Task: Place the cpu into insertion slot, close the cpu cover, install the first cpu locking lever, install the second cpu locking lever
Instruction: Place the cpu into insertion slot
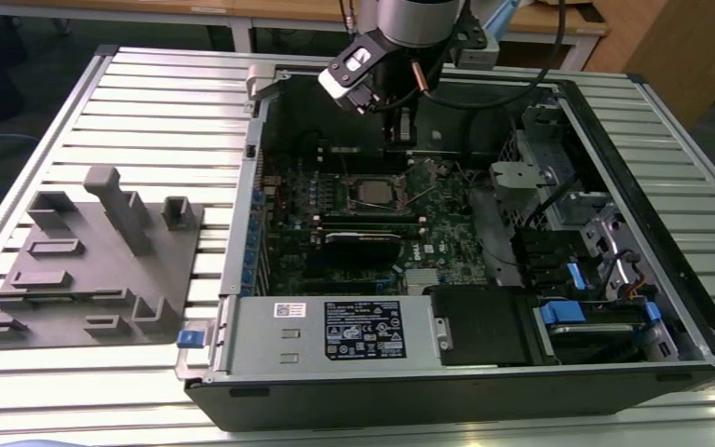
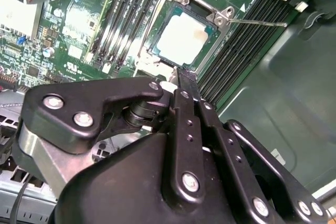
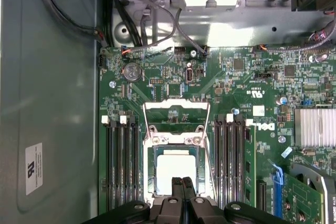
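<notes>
The cpu [image 3: 176,170] lies silver face up in the insertion slot [image 3: 151,182], on the green board between the black memory slots. It also shows as a pale square, the cpu [image 2: 181,38], and as a small one, the cpu [image 1: 374,190]. The cpu cover [image 3: 176,106] is swung open and lies back beyond the slot, with board showing through its window. Thin wire levers [image 3: 208,145] run along the slot's sides, and one lever [image 2: 257,23] sticks out sideways. My gripper [image 3: 182,183] hangs just above the slot's near edge, shut with nothing between its fingers; in the exterior view the gripper [image 1: 397,126] hangs over the case's far end.
The open computer case [image 1: 246,214] lies on a slatted metal table [image 1: 146,102]. A power supply [image 1: 332,331] and drive bays [image 1: 581,279] fill its near and right parts. A grey fixture block [image 1: 90,261] stands at the exterior view's left. Cables [image 3: 147,19] hang past the board's far edge.
</notes>
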{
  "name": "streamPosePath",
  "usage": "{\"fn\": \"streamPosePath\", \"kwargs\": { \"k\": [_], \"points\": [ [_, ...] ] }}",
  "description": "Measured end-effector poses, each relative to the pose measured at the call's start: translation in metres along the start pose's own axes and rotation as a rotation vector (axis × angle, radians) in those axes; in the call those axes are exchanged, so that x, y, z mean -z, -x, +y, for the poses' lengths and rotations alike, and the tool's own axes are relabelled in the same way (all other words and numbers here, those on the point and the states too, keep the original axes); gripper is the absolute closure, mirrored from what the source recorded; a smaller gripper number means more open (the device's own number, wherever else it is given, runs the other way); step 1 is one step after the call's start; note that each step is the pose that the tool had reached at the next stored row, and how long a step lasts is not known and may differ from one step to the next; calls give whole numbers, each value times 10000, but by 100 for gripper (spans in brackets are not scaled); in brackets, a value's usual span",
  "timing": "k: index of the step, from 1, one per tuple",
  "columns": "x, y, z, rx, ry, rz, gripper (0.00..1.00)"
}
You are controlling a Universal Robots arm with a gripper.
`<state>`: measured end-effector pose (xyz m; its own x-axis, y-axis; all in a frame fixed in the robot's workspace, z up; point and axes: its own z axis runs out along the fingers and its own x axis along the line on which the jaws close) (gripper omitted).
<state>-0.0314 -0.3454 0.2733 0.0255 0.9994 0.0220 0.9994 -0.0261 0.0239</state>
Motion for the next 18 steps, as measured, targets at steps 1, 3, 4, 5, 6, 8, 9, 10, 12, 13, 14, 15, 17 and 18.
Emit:
{"fn": "streamPosePath", "kwargs": {
  "k": [1, 3, 4, 5, 6, 8, 9, 10, 12, 13, 14, 15, 17, 18],
  "points": [
    [0, 0, 13, 0, 0, 0, 90],
    [-1, -1, 40, 0, 0, -1, 90],
    [-1, -1, 54, 0, 0, 0, 90],
    [-1, -2, 71, 0, 0, 0, 90],
    [-2, -2, 87, 0, 0, 0, 90],
    [-3, -3, 120, 0, 0, 1, 90],
    [-3, -3, 136, 0, 0, 0, 90],
    [-4, -4, 152, 0, 0, 0, 90],
    [-5, -5, 190, 0, -1, 0, 90],
    [-6, -5, 210, 0, -1, 0, 90],
    [-7, -6, 230, 0, -2, 0, 90],
    [-7, -6, 250, 0, -3, 1, 90],
    [-8, -7, 293, 0, -5, 0, 90],
    [-9, -8, 317, 0, -5, 0, 90]
  ]
}}
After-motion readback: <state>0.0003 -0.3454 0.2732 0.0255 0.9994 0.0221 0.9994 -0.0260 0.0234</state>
